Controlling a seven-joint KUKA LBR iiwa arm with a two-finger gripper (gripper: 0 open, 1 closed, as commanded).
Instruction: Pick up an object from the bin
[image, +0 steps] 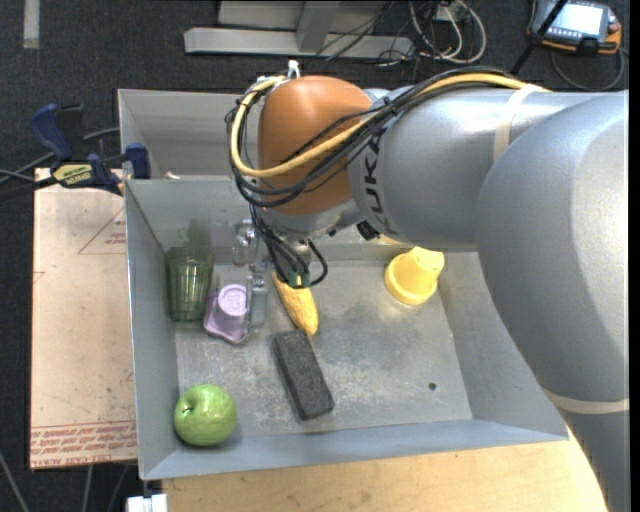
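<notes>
Now showing: a grey bin (150, 300) that is holding six loose things, all lying apart rather than heaped.
Arm: the silver arm (480, 170) is reaching in from the right, its orange cover (310, 130) hanging over the bin's back half.
Gripper: the gripper (257, 290) is pointing down at the floor left of centre; whether the claw is spread or pressed together cannot be told.
Nearest things: a lavender cup (228, 312) is standing upside down just left of the gripper, and a yellow banana (303, 310) is lying just right of it.
Green tumbler (187, 285): it is standing upright by the left wall, beside the lavender cup.
Dark grey block (303, 375): it is lying flat just in front of the banana.
Green apple (205, 415): it is sitting in the front left corner.
Yellow piece (412, 275): it is resting right of centre, well apart from the gripper.
</notes>
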